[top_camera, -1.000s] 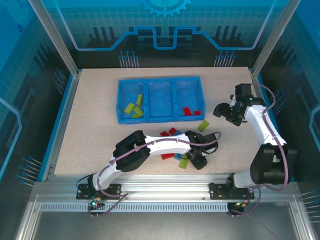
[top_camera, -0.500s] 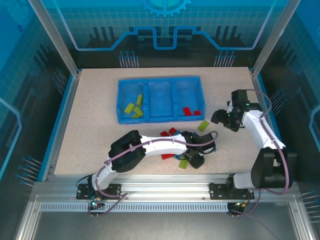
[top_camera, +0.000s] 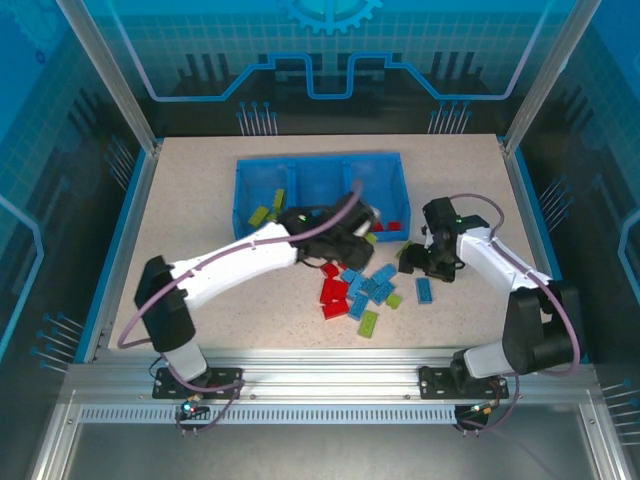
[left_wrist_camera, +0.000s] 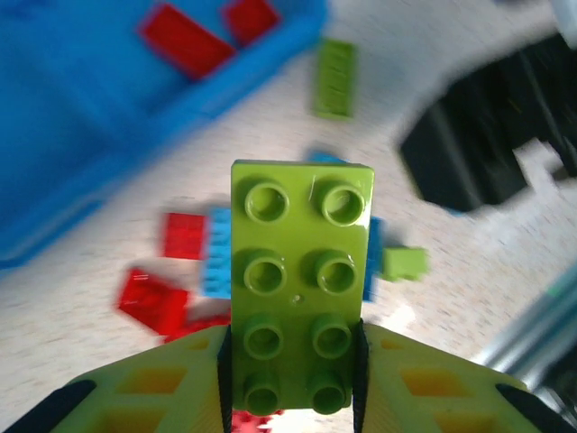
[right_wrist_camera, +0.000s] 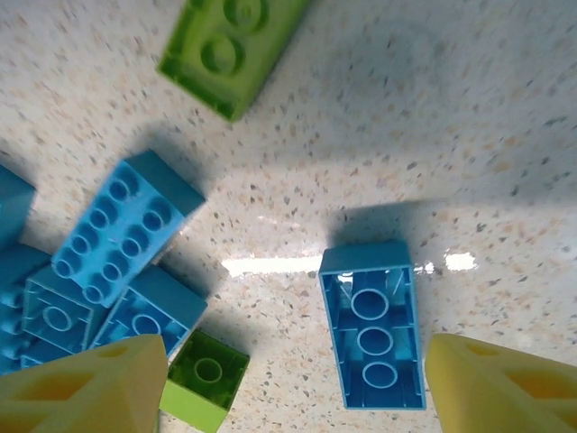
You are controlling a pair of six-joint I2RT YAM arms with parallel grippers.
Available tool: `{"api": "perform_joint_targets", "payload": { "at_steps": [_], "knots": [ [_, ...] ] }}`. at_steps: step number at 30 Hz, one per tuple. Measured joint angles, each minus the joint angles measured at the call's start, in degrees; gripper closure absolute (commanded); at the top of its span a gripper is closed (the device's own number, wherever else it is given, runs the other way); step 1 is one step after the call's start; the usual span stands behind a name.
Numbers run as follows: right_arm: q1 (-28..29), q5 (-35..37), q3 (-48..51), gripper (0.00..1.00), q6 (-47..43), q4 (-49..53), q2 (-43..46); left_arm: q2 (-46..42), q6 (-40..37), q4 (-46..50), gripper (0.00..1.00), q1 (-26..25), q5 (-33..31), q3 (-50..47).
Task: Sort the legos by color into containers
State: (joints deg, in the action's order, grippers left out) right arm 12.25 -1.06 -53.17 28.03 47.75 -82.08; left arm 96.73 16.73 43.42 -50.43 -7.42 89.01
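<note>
Speckled table (top_camera: 190, 200) carries the blue 3-compartment tray (top_camera: 318, 238), with yellow-green bricks (top_camera: 258, 215) in the left compartment and red bricks (top_camera: 393, 226) in the right. Left gripper (left_wrist_camera: 293, 361) pinches a yellow-green 2x4 brick (left_wrist_camera: 300, 271) near the tray's front wall. Right gripper (right_wrist_camera: 293, 379), fingers spread, comes down toward an upturned light blue brick (right_wrist_camera: 374, 325) on the table beside the loose pile (top_camera: 355, 290).

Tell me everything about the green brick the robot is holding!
The green brick is yellow-green, shiny plastic, long and narrow. It has eight round studs in two rows of four, all facing the wrist camera. It looks whole and clean. The left tool pinches its near end, with fingers pressed on both long sides, and the far end sticks out free. It is up in the air above loose bricks on the table, touching nothing but the fingers.
</note>
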Motion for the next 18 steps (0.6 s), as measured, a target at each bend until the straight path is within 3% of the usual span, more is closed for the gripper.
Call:
{"api": "perform_joint_targets", "payload": {
  "at_steps": [9,13,18],
  "knots": [
    [1.9,1.7,4.5,0.24,2.0,0.0,-4.0,-6.2,2.5,0.0,0.62,24.1,-0.2,-3.9],
    [2.0,2.6,5.2,0.25,2.2,0.0,-5.4,-5.2,3.3,0.0,0.62,29.4,2.3,-3.9],
    [2.1,3.1,6.3,0.26,2.2,-0.7,-5.9,-0.8,5.1,-0.9,0.63,32.1,5.1,-4.7]
  ]
}}
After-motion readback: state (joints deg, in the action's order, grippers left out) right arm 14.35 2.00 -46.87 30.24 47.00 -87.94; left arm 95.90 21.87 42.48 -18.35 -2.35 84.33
